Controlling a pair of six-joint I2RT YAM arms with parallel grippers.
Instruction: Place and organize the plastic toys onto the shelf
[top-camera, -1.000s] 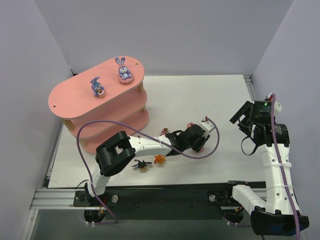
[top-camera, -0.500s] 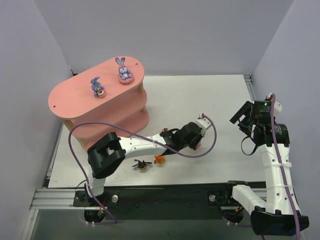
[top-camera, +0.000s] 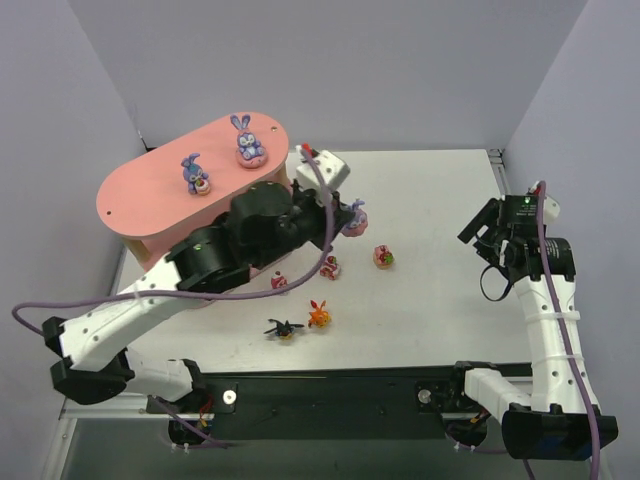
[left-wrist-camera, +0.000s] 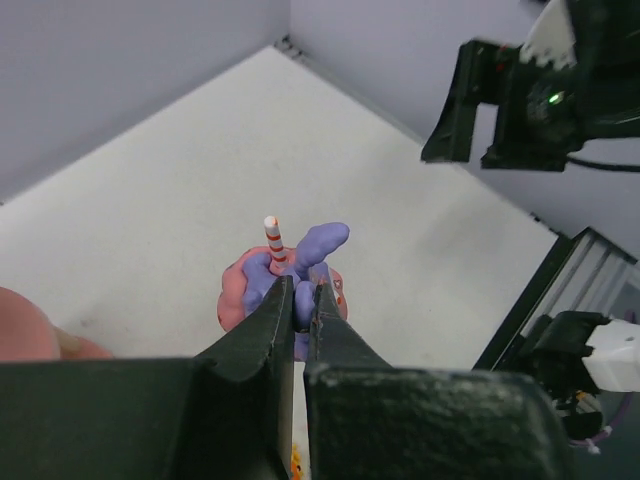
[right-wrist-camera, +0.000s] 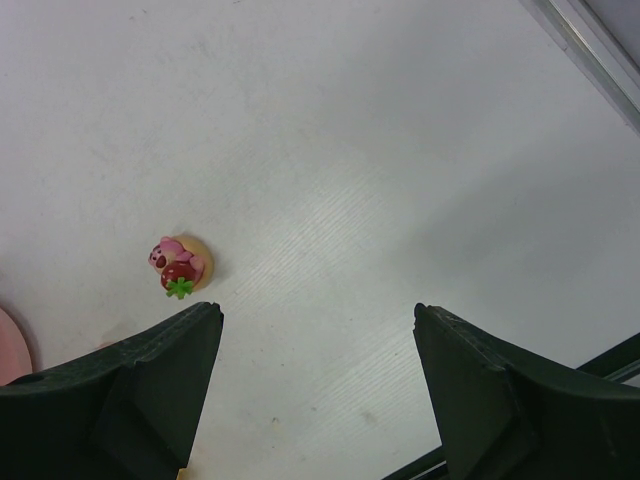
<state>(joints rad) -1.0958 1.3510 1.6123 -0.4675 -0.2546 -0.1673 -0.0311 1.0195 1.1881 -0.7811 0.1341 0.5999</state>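
1. The white worktop (top-camera: 430, 200) is carrying the shelf at its far left and five loose toys near its middle.
2. The salmon-pink shelf (top-camera: 140, 195) is standing with two blue-purple bunnies (top-camera: 195, 174) (top-camera: 247, 141) sitting upright on its top board.
3. The left end effector (left-wrist-camera: 300, 300) is reaching past the shelf's right end, clenched on a purple bunny (left-wrist-camera: 315, 245) with a pink base and a striped stick.
4. The right end effector (right-wrist-camera: 318, 312) is hanging over the worktop's right side with its fingers spread wide, grasping nothing.
5. Three small pink-red toys (top-camera: 383, 257) (top-camera: 330, 266) (top-camera: 279, 282) are lying in a loose row on the worktop, apart from each other.
6. An orange toy (top-camera: 319, 315) and a black-yellow spiky toy (top-camera: 285, 329) are sitting just beside each other nearer the arm bases.
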